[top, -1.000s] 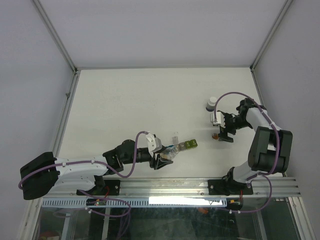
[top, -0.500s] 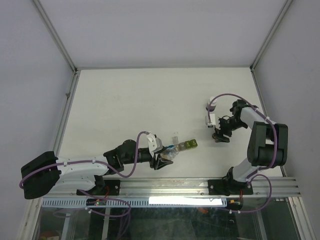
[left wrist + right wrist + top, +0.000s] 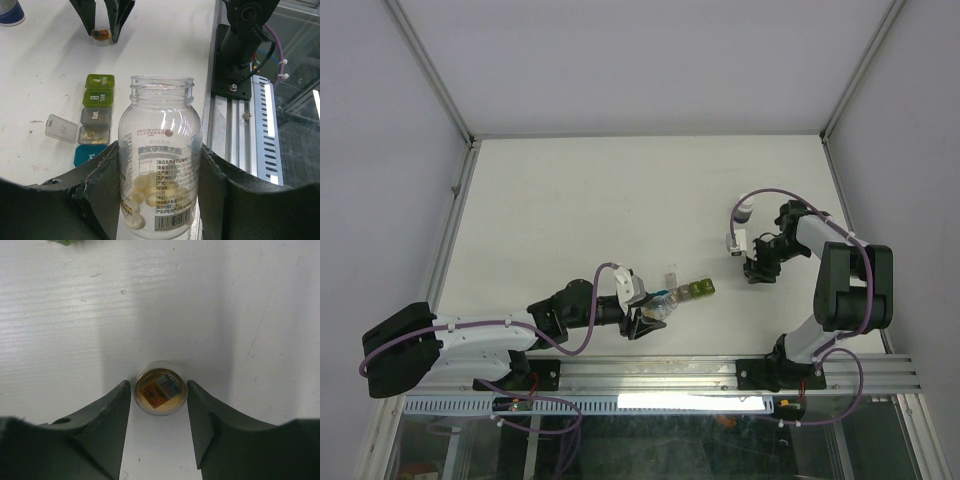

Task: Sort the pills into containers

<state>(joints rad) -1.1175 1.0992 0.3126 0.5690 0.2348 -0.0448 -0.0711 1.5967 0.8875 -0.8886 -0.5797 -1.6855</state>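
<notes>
While the left gripper (image 3: 159, 155) clamps one clear uncapped bottle (image 3: 161, 115) of pale pills (image 3: 142, 192), one strip of five joined translucent compartments (image 3: 96, 120) lies just beyond, one lid (image 3: 61, 128) flipped open. Farther off, the right gripper's (image 3: 159, 386) jaws stand narrowly parted around one small round jar (image 3: 160, 395).

left gripper (image 3: 159, 152) clamped, right gripper (image 3: 160, 389) spread

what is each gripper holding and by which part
Left gripper grips the pill bottle by its lower body. Right gripper straddles a small jar; whether it grips cannot be told.
</notes>
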